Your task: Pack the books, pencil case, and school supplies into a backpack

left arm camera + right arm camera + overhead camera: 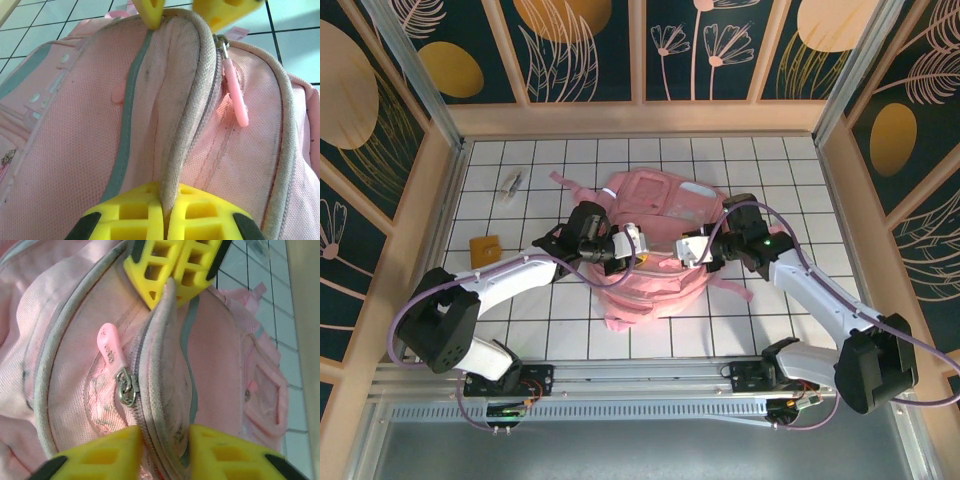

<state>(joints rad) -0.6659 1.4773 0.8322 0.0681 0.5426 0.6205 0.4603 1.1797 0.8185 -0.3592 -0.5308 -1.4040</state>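
The pink backpack (655,235) lies in the middle of the white grid table. My left gripper (170,200) is shut on the grey-trimmed rim of its opening (182,100). My right gripper (165,440) faces it from the other side, its yellow fingers still partly open around the same rim fold beside the zipper slider (127,385). From above, the left gripper (632,243) and right gripper (692,248) meet over the bag. Of the school supplies, an orange pad (486,247) and a small grey-white piece (512,182) lie on the table at left. The books and pencil case are out of view.
Wooden walls with dark floral panels (590,50) enclose the table on three sides. A pink zipper pull (235,95) hangs just right of the held rim. Pink straps (620,322) trail toward the near edge. The metal rail (640,375) carries both arm bases.
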